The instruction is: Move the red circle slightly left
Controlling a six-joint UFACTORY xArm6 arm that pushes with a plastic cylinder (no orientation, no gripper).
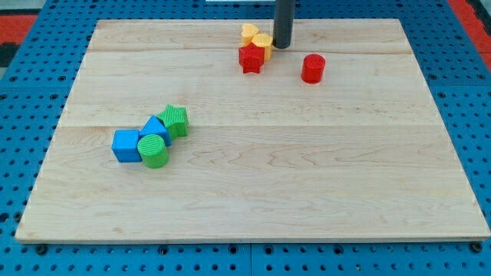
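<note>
The red circle [313, 68], a short red cylinder, stands near the view's top, right of centre. My tip [282, 46] is the lower end of a dark rod coming down from the view's top edge. It is up and to the left of the red circle, with a clear gap between them. The tip sits right beside a yellow block [263, 41], which is next to another yellow block [249, 32]. A red star-shaped block [251, 58] lies just below the yellow ones.
At the view's left middle is a cluster: a blue cube [126, 146], a blue block [156, 128], a green cylinder [154, 151] and a green block [176, 120]. The wooden board [322, 176] lies on a blue pegboard.
</note>
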